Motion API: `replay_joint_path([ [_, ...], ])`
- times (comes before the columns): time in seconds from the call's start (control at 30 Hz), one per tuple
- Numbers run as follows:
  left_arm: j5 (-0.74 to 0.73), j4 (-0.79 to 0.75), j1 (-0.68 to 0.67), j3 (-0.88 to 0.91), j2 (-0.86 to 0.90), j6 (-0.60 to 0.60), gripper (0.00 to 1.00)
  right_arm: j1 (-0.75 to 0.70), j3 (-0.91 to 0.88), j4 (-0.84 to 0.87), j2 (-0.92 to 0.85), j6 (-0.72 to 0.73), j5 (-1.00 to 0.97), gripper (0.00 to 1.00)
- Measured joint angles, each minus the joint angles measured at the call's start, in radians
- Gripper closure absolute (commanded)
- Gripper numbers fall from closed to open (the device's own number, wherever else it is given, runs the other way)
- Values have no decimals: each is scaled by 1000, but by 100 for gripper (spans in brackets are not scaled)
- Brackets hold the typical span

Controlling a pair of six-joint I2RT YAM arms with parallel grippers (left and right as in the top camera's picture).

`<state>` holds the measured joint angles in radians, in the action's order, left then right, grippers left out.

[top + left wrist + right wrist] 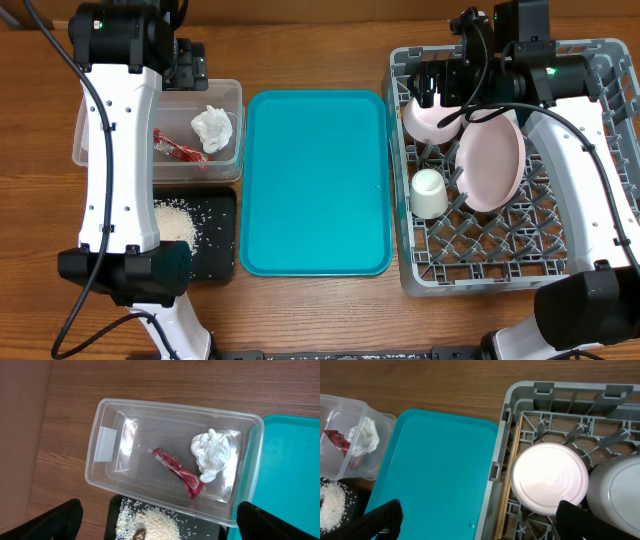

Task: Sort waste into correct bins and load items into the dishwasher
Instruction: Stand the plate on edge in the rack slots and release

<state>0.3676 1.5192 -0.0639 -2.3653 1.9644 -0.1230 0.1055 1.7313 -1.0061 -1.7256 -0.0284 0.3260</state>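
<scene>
Grey dish rack [510, 283], table's right edge: pink plate [492, 162] leans on pegs, bowl [550, 477] in far-left corner. Right gripper [438, 88] spread wide over bowl; lifting away may clip plate. Left gripper [157, 520] spread over clear tub [145, 430].

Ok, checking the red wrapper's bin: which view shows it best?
The left wrist view: the red wrapper lies whole and large inside the clear tub, beside the napkin. Overhead shows it small; the right wrist view catches only part of it at the frame's left edge.
</scene>
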Motion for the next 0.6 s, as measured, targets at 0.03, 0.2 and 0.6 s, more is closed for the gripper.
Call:
replay_joint_path([
  [0.03,0,0,0,0,0,0,0,0,0,0,0,0,1,0],
  [0.2,0,0,0,0,0,0,0,0,0,0,0,0,7,0],
  [0.6,0,0,0,0,0,0,0,0,0,-1,11,0,6,0],
])
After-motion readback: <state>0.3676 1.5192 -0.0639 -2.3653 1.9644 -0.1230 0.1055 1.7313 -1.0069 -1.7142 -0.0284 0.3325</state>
